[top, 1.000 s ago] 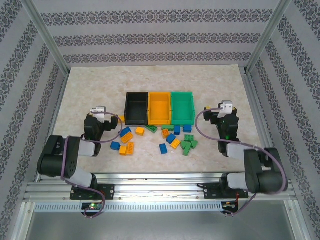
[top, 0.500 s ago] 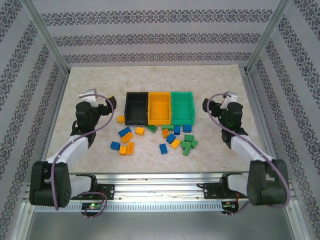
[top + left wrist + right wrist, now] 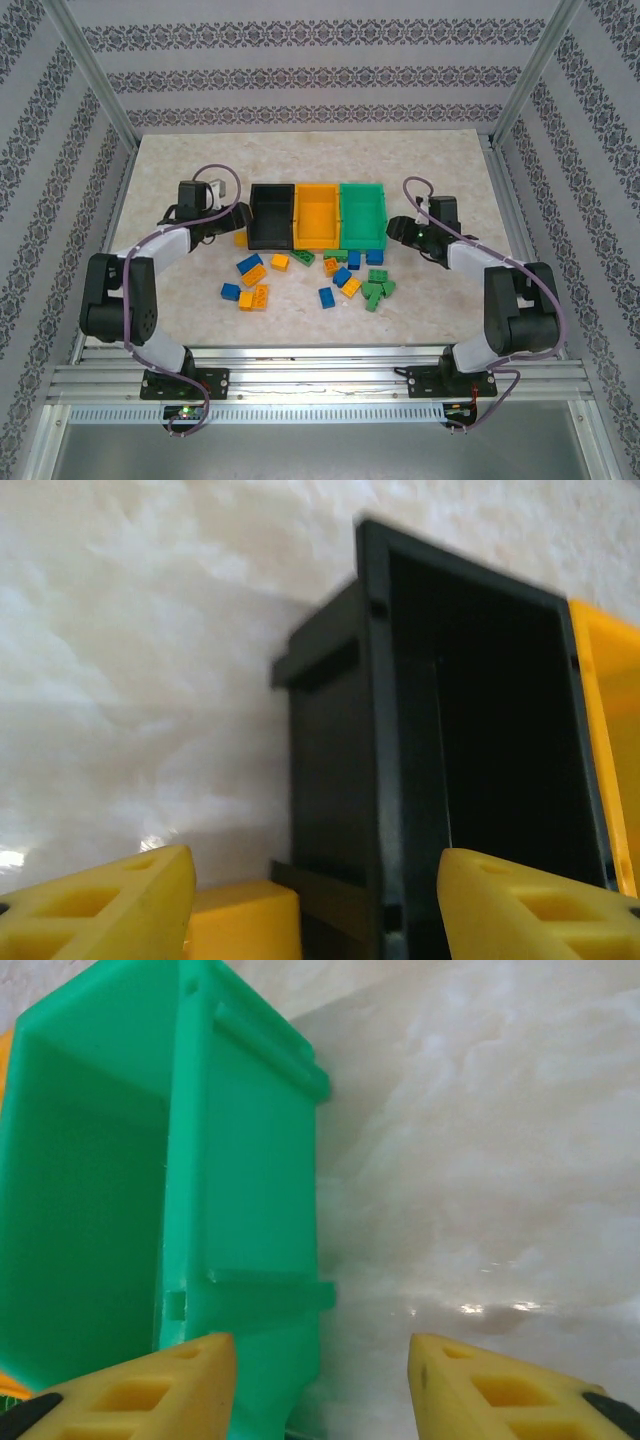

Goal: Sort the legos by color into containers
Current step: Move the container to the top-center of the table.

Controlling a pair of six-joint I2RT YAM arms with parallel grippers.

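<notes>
Top view: the three glossy, boxy containers (image 3: 318, 187) sit joined in a row on the marbled table (image 3: 420, 160): black bin (image 3: 273, 215), orange bin (image 3: 318, 218), green bin (image 3: 364, 212). The little studded legos (image 3: 315, 275) are scattered at their 6 o'clock. The left gripper (image 3: 236, 214) is at the black bin's 9 o'clock, the right gripper (image 3: 394, 228) at the green bin's 3 o'clock.

Left wrist: chunky yellow fingers (image 3: 100, 910) stand apart, gripping nothing. The black bin's ribbed wall and a smooth yellow brick (image 3: 245, 920) sit between them.

Right wrist: jaws parted too, empty, with the green bin's near corner between them.

L tool (image 3: 238, 214), R tool (image 3: 393, 228): jaws apart.
</notes>
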